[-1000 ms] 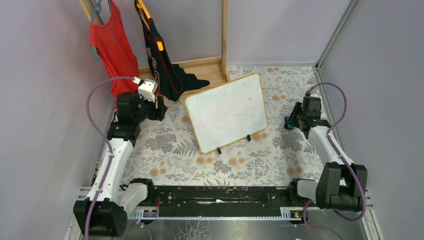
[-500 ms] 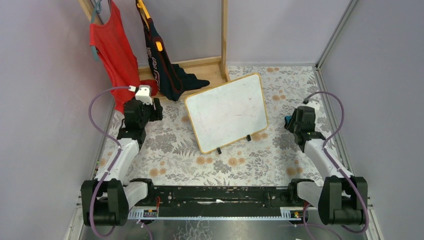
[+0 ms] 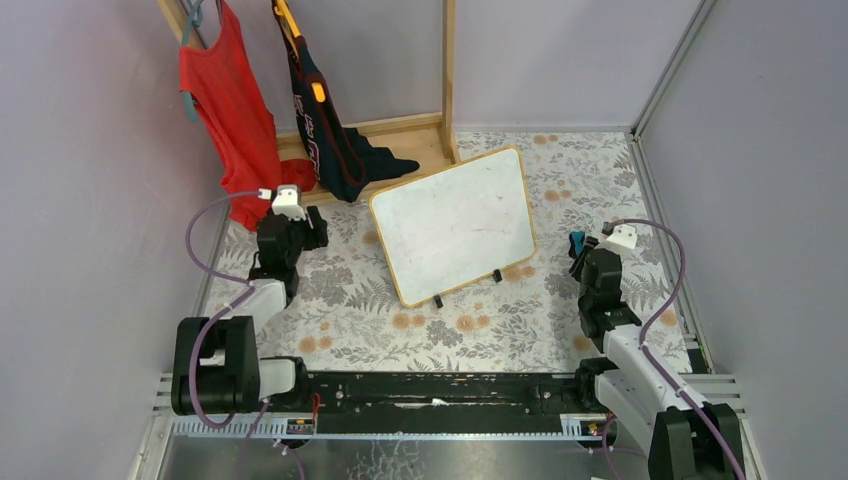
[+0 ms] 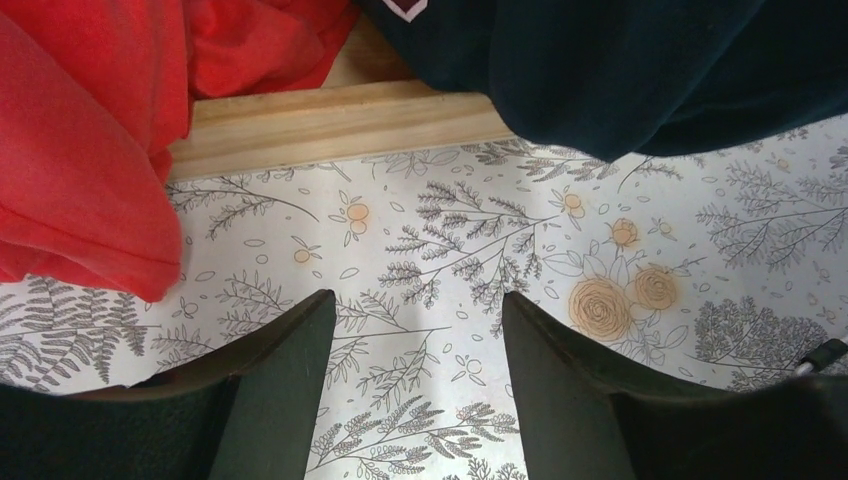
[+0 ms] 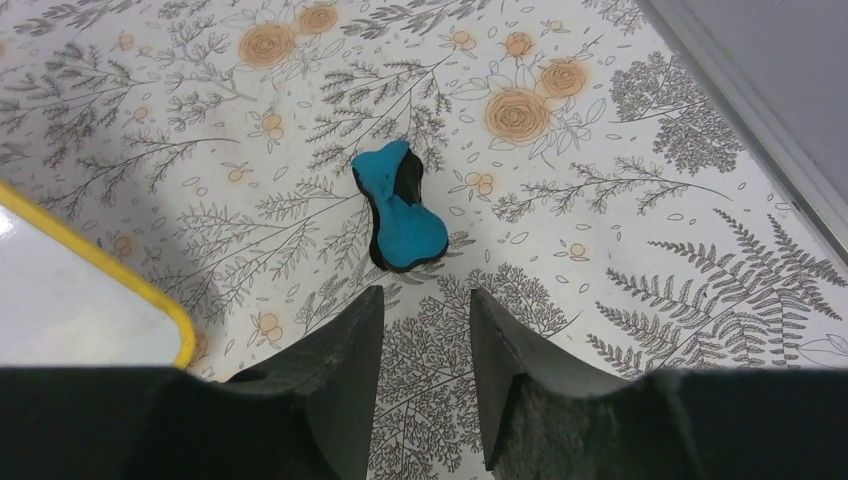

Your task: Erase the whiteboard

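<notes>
Floral-patterned cloth covers the desk (image 3: 340,300), with plain grey walls closing it in on three sides. Between the two arms the whiteboard (image 3: 455,222) stands tilted back on its two small black feet, likely so that its face can be wiped from above. Only faint streaks show on it, too pale to read. One yellow-framed corner of it shows to the left of the right fingers (image 5: 355,330). These are parted and hold nothing. Just ahead of their tips, not touching them, a blue eraser (image 5: 402,212) lies on the cloth with its black felt edge showing. Its place suggests it was set aside clear of the board, so the wiping looks largely done. The left fingers (image 4: 300,340) are spread wider, also empty, low over bare cloth. Beyond them runs the wooden base rail (image 4: 330,120) of a clothes rack. A red shirt (image 4: 80,150) hangs down ahead to their left and a dark navy garment (image 4: 650,70) ahead to their right. No box, tray or other container appears in any view.
</notes>
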